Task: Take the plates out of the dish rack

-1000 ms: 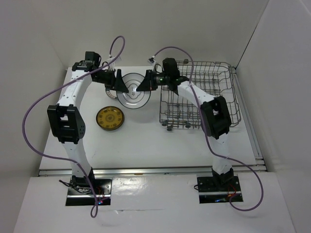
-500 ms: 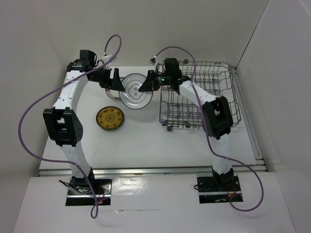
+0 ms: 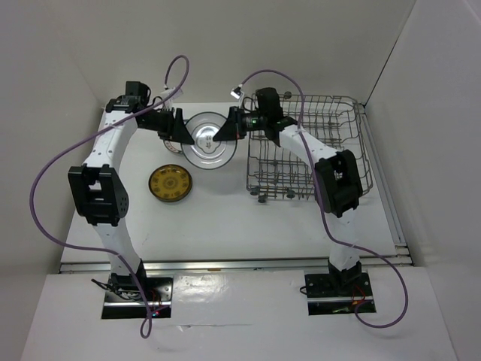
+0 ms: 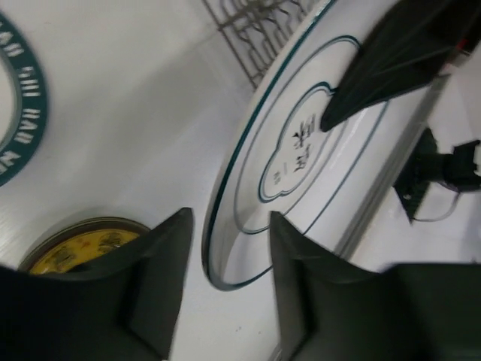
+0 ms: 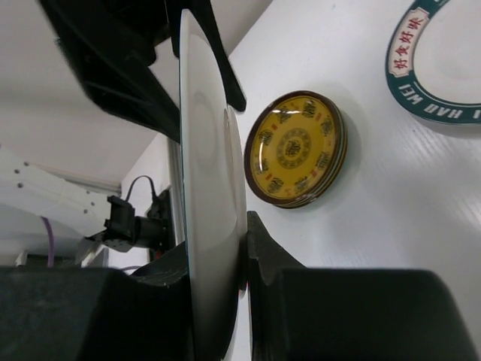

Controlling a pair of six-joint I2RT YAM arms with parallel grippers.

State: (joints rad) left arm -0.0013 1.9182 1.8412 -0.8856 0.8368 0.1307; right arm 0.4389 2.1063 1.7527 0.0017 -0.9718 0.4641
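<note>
My right gripper [image 3: 229, 129] is shut on the right edge of the white plate [image 3: 209, 141] with a dark rim and centre motif. It holds the plate tilted above the table, left of the dish rack [image 3: 353, 162]. In the right wrist view the plate [image 5: 210, 188] stands edge-on between the shut fingers [image 5: 267, 263]. My left gripper [image 3: 177, 129] is open, one jaw on each side of the plate's left rim [image 4: 218, 256] without touching. An ochre-yellow plate [image 3: 170, 183] lies flat on the table; it looks like a stack of two [image 5: 297, 150]. A teal-rimmed plate [image 4: 30, 113] [image 5: 421, 83] lies under the held plate.
The grey wire rack fills the right back of the table, and no plates show in it. White walls stand close on the left, back and right. Purple cables [image 3: 176, 71] loop over both arms. Bare white table [image 3: 225, 218] lies in front of the plates.
Both arms have shifted slightly. The white plate has moved a little toward the back, still in the right gripper. The left gripper has stayed open at its left rim.
</note>
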